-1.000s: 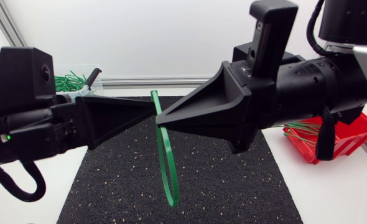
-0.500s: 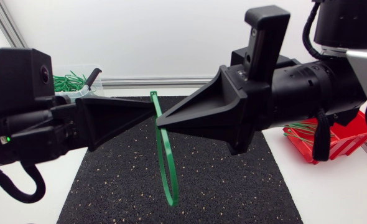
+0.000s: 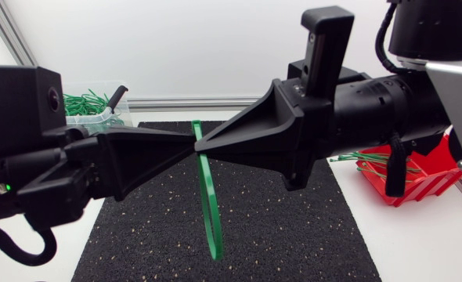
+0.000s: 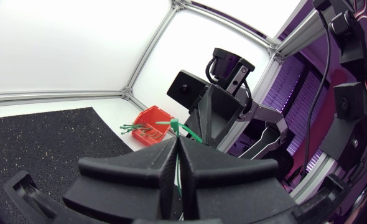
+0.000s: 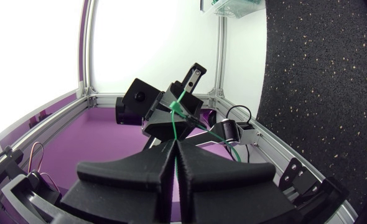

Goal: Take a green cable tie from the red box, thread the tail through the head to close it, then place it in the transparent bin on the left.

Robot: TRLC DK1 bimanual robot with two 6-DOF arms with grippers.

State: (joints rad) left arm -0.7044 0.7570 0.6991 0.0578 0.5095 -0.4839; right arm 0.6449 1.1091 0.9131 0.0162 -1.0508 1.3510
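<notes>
The mat (image 3: 278, 235) lies on the table (image 3: 427, 251), at its centre. The bin (image 3: 106, 117) stands beyond the mat's far left corner, with a heap of ties (image 3: 86, 102) in it. The box (image 3: 427, 180) stands just right of the mat, with loose ties (image 3: 372, 166) in it. Above the mat, the left gripper (image 3: 190, 142) and the right gripper (image 3: 200, 146) meet tip to tip. The cable tie (image 3: 208, 204), clamped between the fingers of both, hangs below that point.
</notes>
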